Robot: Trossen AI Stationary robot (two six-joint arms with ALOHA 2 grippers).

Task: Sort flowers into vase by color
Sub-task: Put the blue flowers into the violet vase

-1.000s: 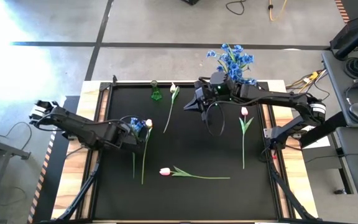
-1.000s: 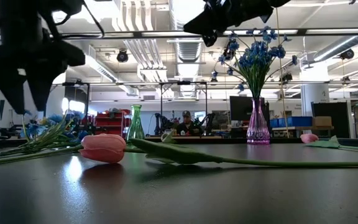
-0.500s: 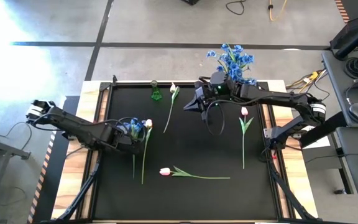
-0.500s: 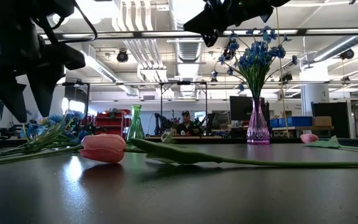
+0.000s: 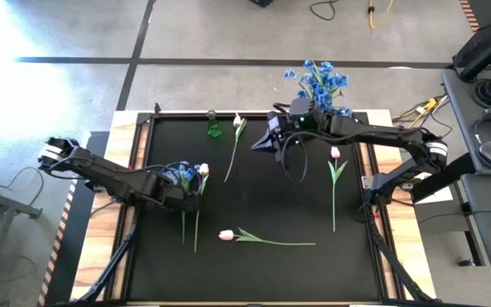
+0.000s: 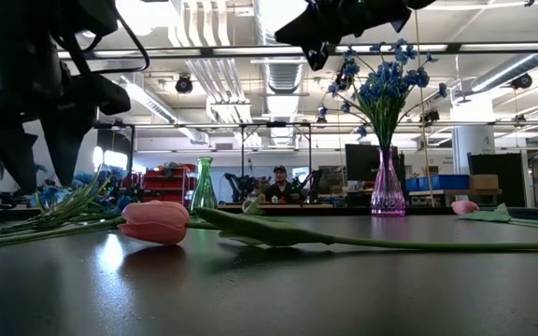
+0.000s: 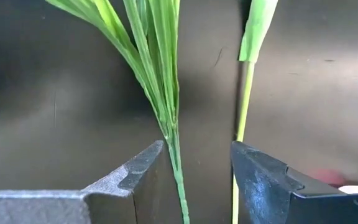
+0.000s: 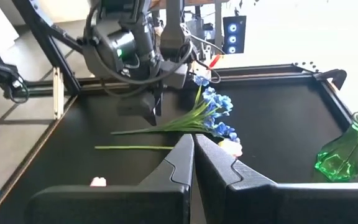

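A bunch of blue flowers (image 5: pixel 186 173) lies flat on the black mat beside a white tulip (image 5: pixel 203 170). My left gripper (image 5: pixel 184 189) is low over their stems and open. In the left wrist view (image 7: pixel 194 149) the bunch's green stem (image 7: pixel 174 149) runs between the fingers. The tulip's stem (image 7: pixel 244 106) lies along the inner edge of one finger. My right gripper (image 5: pixel 258 145) is shut, holds nothing and hangs high over the far middle of the mat. More blue flowers stand in a pink vase (image 6: pixel 387 187) at the far right. A green vase (image 5: pixel 214 128) stands upright at the far edge.
A pink tulip (image 5: pixel 226 234) lies near the mat's front middle, with its stem running to the right. Another pink tulip (image 5: pixel 335 153) lies on the right side, and a white tulip (image 5: pixel 238 122) lies by the green vase. The mat has a raised black frame (image 5: pixel 373 213).
My left gripper has come down toward the blue bunch's stems on the mat. The flowers have stayed where they lay.
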